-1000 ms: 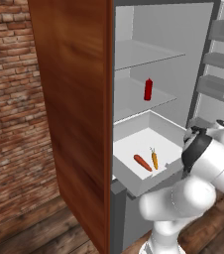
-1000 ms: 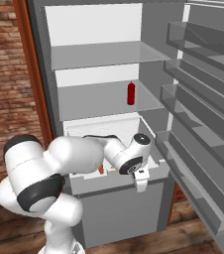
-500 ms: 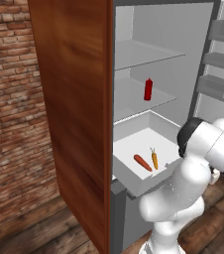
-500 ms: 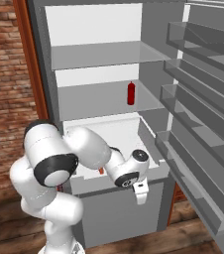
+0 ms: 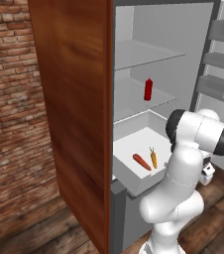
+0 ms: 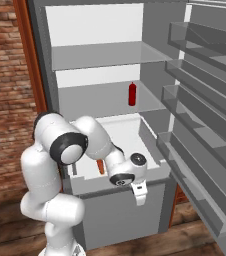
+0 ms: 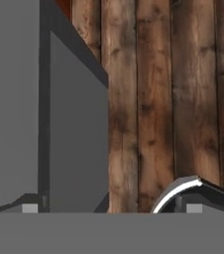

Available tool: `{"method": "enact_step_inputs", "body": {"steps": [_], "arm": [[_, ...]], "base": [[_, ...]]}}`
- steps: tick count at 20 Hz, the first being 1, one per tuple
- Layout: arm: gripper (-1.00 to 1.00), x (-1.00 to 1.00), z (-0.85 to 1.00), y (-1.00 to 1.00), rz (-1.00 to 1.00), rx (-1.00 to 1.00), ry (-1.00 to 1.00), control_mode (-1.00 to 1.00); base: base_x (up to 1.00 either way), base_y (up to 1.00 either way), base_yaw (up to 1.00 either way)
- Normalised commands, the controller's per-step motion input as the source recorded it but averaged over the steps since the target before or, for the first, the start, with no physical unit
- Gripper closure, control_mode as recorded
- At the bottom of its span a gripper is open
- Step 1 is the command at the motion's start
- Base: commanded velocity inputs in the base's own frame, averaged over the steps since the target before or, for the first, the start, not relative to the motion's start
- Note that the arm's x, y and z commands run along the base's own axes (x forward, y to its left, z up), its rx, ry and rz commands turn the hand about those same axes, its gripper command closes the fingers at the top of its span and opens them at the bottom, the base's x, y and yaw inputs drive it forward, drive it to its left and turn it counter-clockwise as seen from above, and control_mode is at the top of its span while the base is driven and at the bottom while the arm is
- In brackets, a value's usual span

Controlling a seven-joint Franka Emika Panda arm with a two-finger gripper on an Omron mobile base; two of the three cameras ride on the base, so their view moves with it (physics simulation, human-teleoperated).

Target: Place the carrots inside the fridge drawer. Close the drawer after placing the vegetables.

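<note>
Red brick wall (image 5: 15,99) and dark wooden plank floor (image 7: 173,99) surround the tall grey fridge (image 6: 100,30), whose door stands wide. Its white drawer (image 5: 134,181) is pulled out, and two slim carrots, one orange-red and one yellow-orange, lie on its bottom, side by side, near the front wall. An upright red bottle (image 6: 132,94) stands on the shelf above. The white two-finger gripper (image 6: 140,192) hangs in front of the drawer front, pointing down at the floor, with its jaws spread wide and holding nothing.
</note>
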Motion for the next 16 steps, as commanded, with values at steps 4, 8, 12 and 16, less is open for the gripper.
{"method": "enact_step_inputs", "body": {"steps": [4,8,12,16], "arm": [[-1.0,0.41,0.0,0.0,0.01,0.0,0.0,-1.0],[-1.0,0.41,0.0,0.0,0.01,0.0,0.0,-1.0],[-1.0,0.44,0.0,0.0,0.01,0.0,0.0,-1.0],[-1.0,0.53,0.0,0.0,0.01,0.03,0.0,-1.0]], "base": [[0.0,0.0,0.0],[0.0,0.0,0.0],[0.0,0.0,0.0],[0.0,0.0,0.0]]}}
